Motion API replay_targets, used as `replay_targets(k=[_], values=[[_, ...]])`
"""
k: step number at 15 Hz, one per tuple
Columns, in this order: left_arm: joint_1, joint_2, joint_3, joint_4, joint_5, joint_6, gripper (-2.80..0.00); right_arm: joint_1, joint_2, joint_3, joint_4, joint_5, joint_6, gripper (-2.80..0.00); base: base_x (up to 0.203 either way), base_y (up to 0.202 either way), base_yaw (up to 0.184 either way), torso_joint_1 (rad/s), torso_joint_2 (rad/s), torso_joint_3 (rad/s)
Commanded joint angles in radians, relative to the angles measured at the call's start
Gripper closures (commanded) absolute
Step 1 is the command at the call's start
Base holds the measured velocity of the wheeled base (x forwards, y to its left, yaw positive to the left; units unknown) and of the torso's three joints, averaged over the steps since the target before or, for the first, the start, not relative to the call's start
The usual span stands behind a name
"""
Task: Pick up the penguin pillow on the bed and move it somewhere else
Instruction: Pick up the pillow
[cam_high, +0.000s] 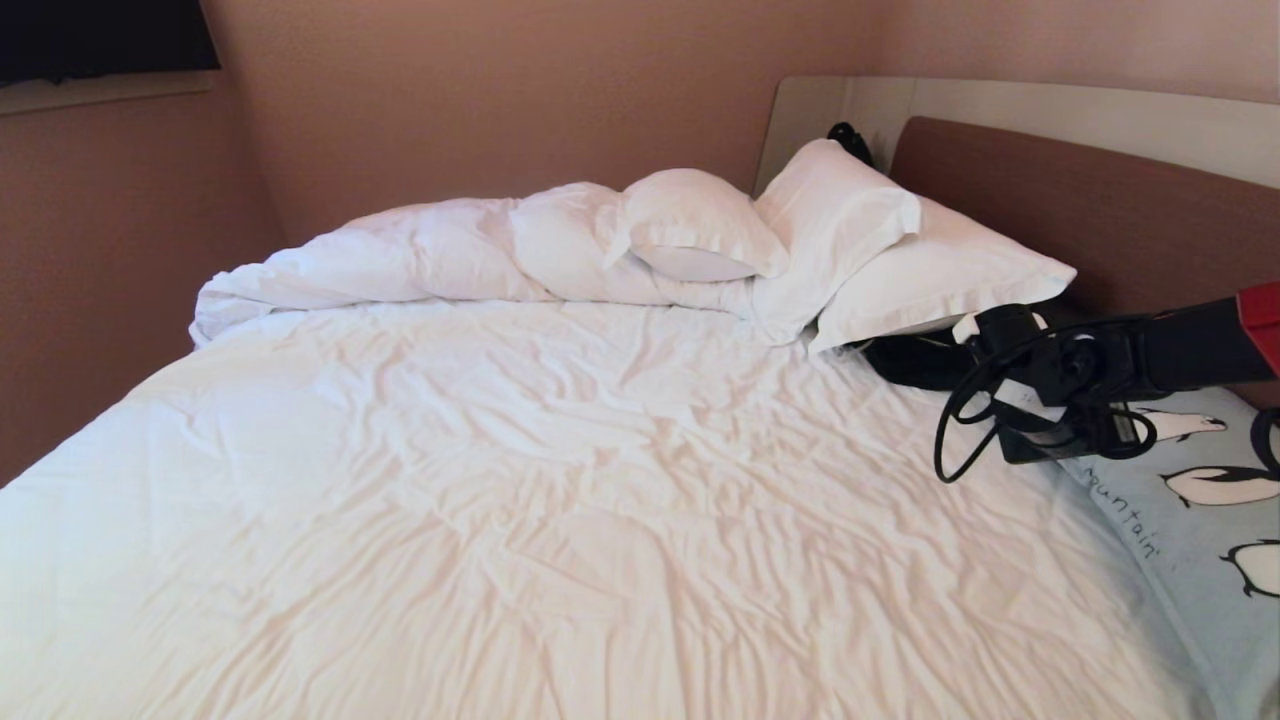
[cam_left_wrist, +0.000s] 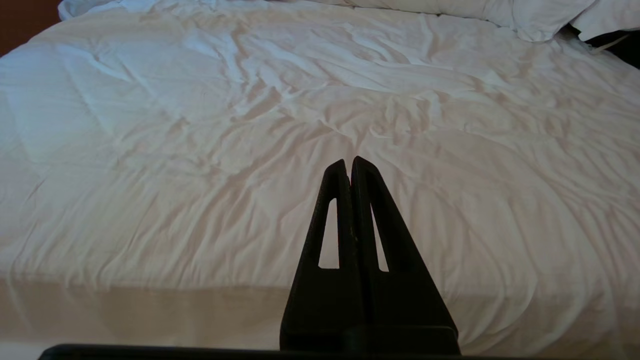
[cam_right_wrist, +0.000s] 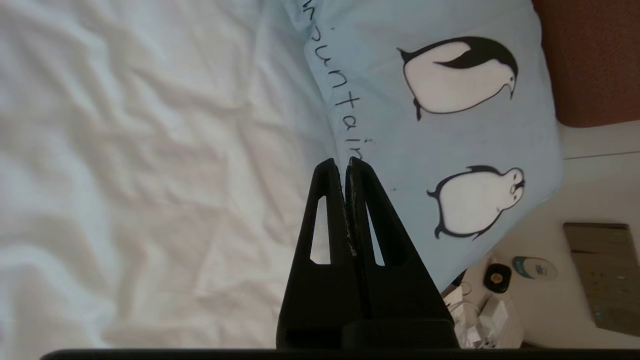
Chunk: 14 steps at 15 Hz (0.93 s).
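The light blue penguin pillow (cam_high: 1200, 520) lies at the bed's right edge by the headboard, its penguins and dark script facing up. My right arm (cam_high: 1180, 345) reaches in from the right above the pillow's far end. In the right wrist view the right gripper (cam_right_wrist: 345, 161) is shut with nothing between its fingers, its tips over the penguin pillow (cam_right_wrist: 440, 140) near the lettered edge. Whether it touches the fabric I cannot tell. The left gripper (cam_left_wrist: 349, 160) is shut and empty, parked over the near part of the bed (cam_left_wrist: 200, 150).
The bed (cam_high: 560, 480) has a wrinkled white sheet. A bunched duvet (cam_high: 400, 250) and white pillows (cam_high: 930, 270) lie along its far side. A black clothing bundle (cam_high: 910, 360) sits under the pillows. The brown headboard (cam_high: 1080, 200) is at the right. A bedside surface with small items (cam_right_wrist: 500, 300) lies beyond the pillow.
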Motion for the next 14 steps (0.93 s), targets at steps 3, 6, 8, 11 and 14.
replay_targets(k=[3, 6, 8, 11, 14], values=[[0.000, 0.001, 0.002, 0.000, 0.000, 0.000, 0.00, 0.000, 0.040, 0.005, 0.005, -0.017, 0.065, 0.00, 0.000, 0.000, 0.000, 0.000, 0.00, 0.000], [0.000, 0.001, 0.002, 0.001, -0.001, 0.006, 0.00, 0.005, 0.091, 0.028, -0.002, -0.052, 0.102, 0.00, 0.000, 0.000, 0.000, 0.000, 0.00, 0.000], [0.000, 0.001, 0.002, 0.001, -0.001, 0.006, 0.00, 0.020, 0.133, 0.010, -0.005, -0.053, 0.116, 0.00, 0.000, 0.000, 0.000, 0.000, 0.00, 0.000], [0.000, 0.000, 0.002, 0.001, -0.002, 0.003, 0.00, 0.038, 0.164, 0.001, -0.005, -0.053, 0.116, 0.00, 0.000, 0.000, 0.000, 0.000, 0.00, 0.000], [0.000, 0.000, 0.002, 0.001, -0.001, 0.002, 0.00, 0.038, 0.206, -0.018, -0.006, -0.053, 0.121, 0.00, 0.000, 0.000, 0.000, 0.000, 0.00, 0.000]])
